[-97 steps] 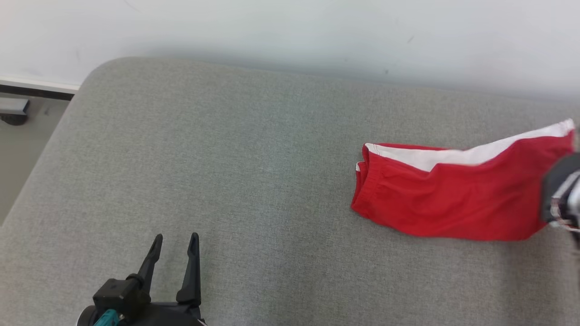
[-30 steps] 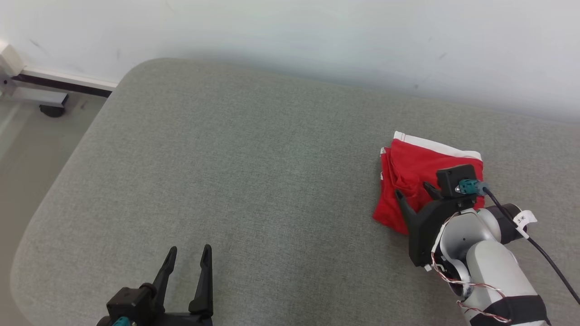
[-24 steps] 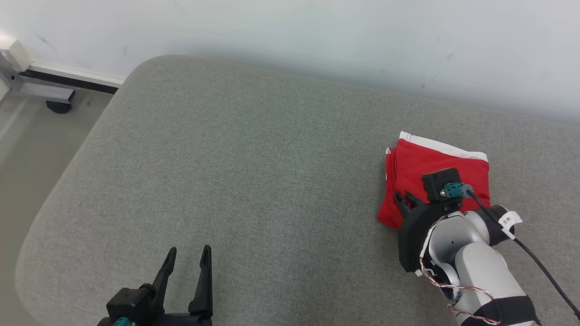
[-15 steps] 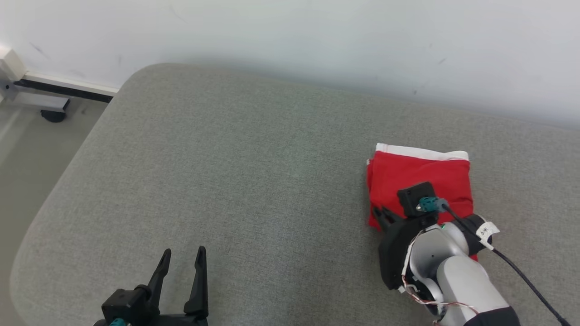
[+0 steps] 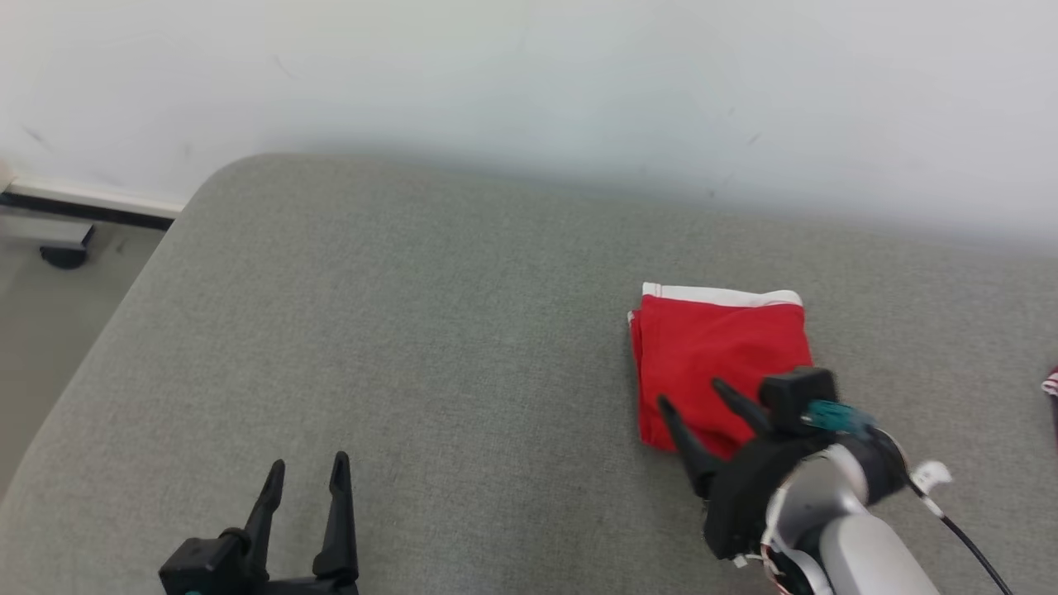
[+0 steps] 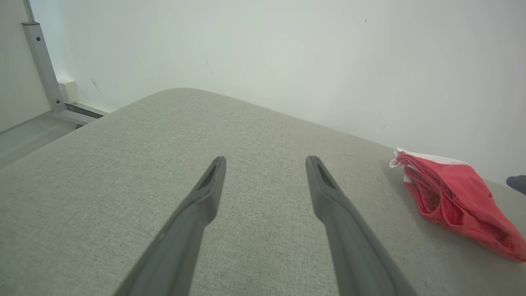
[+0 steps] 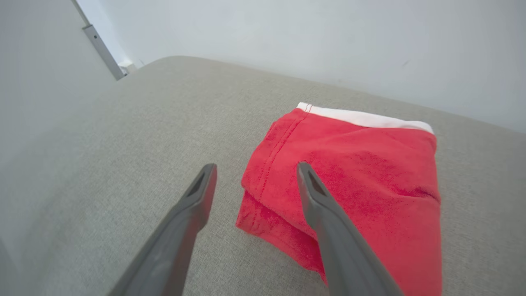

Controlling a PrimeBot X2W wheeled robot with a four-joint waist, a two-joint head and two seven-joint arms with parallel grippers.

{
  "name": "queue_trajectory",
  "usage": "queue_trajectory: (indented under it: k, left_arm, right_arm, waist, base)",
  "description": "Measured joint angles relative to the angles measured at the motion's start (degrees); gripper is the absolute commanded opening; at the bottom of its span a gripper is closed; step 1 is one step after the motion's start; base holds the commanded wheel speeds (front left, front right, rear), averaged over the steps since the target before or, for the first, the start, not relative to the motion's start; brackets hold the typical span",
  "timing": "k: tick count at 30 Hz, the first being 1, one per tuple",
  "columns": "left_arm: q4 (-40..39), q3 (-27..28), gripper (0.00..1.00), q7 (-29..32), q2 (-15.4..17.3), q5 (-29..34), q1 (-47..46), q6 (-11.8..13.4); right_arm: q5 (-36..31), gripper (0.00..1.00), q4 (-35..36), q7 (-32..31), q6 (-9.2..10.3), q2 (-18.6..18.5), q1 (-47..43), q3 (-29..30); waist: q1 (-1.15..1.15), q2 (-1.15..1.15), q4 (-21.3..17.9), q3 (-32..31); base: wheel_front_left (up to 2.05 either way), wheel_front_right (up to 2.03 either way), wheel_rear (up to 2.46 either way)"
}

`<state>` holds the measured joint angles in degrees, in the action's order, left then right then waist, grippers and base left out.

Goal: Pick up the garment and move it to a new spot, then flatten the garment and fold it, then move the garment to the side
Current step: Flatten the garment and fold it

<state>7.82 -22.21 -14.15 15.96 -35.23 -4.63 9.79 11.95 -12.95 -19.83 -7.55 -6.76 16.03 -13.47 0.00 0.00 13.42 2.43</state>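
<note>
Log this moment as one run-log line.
garment: folded, on grey cushion | right jaws: open, astride its near-left corner | left jaws: open, empty

wall (image 5: 529, 74): pale, plain | cushion (image 5: 372, 330): grey fabric | floor (image 5: 41, 314): beige, at left

L gripper (image 5: 307, 464) low, fingers spread, holds nothing. R gripper (image 5: 692, 394) angled fwd-left, fingers spread, holds nothing.
</note>
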Motion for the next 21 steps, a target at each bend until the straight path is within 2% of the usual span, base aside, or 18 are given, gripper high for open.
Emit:
queue_trajectory:
  k: [6, 10, 15, 21]
  left_arm:
    - [-1.33, 2.68, 1.00, -0.70, 0.20, 0.88, 2.04, 0.89]
    - [-1.83, 4.90, 1.00, -0.85, 0.40, 2.87, 2.72, 0.19]
    - [-2.48, 7.97, 1.00, -0.89, -0.31, 5.36, 4.60, -1.60]
    - [-1.67, 9.98, 1.00, -0.89, -0.46, 10.38, 7.38, -3.33]
  right_arm:
    - [-0.66, 1.00, 8.56, 7.37, 0.00, 2.49, -8.67, 10.95]
    - [-0.90, 1.00, 11.95, 13.38, 0.01, 3.66, -14.46, 18.68]
    - [1.70, 1.00, 11.60, 18.22, 0.01, 3.76, -17.65, 21.97]
    - [3.22, 1.00, 8.54, 20.79, 0.01, 3.78, -19.50, 22.03]
  waist:
    - [-0.01, 0.00, -2.46, -2.29]
    - [-0.01, 0.00, -5.51, -3.51]
    - [0.00, 0.00, -8.68, -4.58]
    - [0.00, 0.00, -12.42, -5.94]
  base:
    - [0.00, 0.00, 0.00]
    - [0.00, 0.00, 0.00]
    - [0.00, 0.00, 0.00]
    - [0.00, 0.00, 0.00]
